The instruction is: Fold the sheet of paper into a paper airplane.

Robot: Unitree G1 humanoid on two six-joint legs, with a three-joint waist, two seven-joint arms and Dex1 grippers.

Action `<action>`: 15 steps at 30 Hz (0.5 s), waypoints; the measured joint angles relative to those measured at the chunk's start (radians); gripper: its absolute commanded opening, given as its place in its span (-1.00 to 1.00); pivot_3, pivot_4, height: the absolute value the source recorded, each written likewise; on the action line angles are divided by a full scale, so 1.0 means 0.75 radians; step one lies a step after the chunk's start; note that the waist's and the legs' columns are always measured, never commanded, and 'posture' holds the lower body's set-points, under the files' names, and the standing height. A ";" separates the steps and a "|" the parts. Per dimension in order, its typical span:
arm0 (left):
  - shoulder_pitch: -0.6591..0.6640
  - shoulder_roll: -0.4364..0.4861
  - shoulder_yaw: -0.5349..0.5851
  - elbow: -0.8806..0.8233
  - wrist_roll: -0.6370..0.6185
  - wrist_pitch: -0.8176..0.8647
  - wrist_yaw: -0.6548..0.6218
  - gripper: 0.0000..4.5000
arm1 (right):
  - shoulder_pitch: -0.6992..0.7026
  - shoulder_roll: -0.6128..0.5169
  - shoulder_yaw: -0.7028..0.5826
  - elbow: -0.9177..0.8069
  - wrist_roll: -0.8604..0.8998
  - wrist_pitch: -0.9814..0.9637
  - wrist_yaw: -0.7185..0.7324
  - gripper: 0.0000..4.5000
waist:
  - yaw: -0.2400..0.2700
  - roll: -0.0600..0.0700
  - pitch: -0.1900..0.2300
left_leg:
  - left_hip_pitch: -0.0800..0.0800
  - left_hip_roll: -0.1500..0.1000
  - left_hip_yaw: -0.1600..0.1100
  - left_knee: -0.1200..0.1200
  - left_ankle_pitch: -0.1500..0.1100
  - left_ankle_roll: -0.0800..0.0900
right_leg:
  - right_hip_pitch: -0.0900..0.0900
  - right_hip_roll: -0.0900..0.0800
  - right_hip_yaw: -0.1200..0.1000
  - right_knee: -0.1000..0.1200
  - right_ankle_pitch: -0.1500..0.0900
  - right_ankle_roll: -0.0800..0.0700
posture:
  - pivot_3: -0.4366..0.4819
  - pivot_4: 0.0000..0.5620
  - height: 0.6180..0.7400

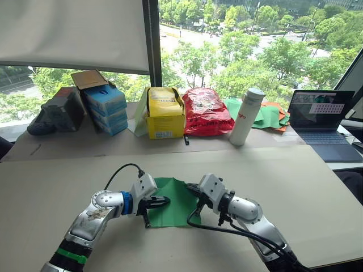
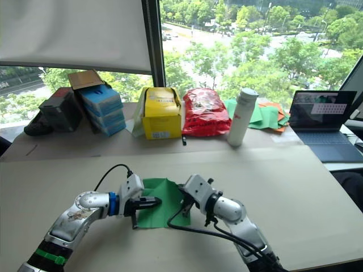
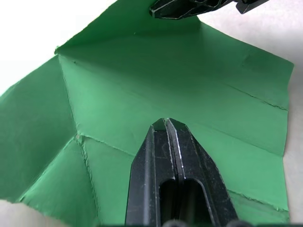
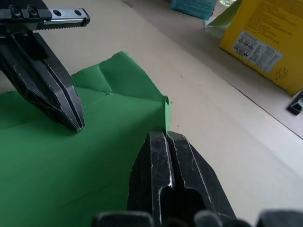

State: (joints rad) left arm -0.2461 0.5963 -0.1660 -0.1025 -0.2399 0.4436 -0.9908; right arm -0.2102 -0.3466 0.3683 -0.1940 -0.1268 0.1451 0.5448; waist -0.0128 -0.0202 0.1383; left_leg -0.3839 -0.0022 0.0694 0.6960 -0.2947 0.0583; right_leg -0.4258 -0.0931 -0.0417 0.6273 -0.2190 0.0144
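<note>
Item, task piece: the thin bright-green creased sheet of paper (image 1: 173, 202), lying on the broad pale-beige cardboard-covered table (image 1: 295, 187) directly between our two arms, near the front edge; several fold lines cross it and its far corners look turned in, so we judge the work to be at an early folding stage, well short of a dart. Item: our left gripper (image 1: 160, 200), black fingers pressed together with nothing visibly between them, tips resting on or just above the sheet from its nine-o'clock side. Item: our right gripper (image 1: 193, 189), fingers likewise closed, at the sheet's three-o'clock edge, where a small raised lip of paper stands just at the tips; we cannot tell whether that lip is pinched or merely touched. Item, background at twelve o'clock, well apart: a yellow carton (image 1: 165, 113), a red plastic bag (image 1: 206, 111), a white cylindrical bottle (image 1: 247, 116), a loose pile of green and orange papers (image 1: 266, 115); at two o'clock an open dark laptop (image 1: 325, 120). Next move, in our judgement: one gripper pins the sheet flat while the other lifts the edge across and presses the crease down.
</note>
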 measured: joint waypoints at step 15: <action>-0.128 -0.012 0.007 0.017 -0.012 0.047 0.022 -1.00 | -0.042 -0.041 0.118 -0.001 -0.220 0.081 0.078 -0.99 | 0.004 -0.001 0.000 | 0.001 0.000 0.000 0.003 -0.001 0.001 | 0.002 0.002 -0.003 0.001 0.000 0.000 | -0.05 -0.47 1.00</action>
State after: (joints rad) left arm -0.3423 0.5875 -0.1610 -0.0898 -0.2491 0.4792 -0.9746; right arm -0.2417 -0.3773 0.4567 -0.1946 -0.2915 0.2061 0.6030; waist -0.0098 -0.0210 0.1384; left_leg -0.3835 -0.0025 0.0695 0.6979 -0.2952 0.0594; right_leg -0.4246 -0.0918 -0.0442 0.6277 -0.2190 0.0144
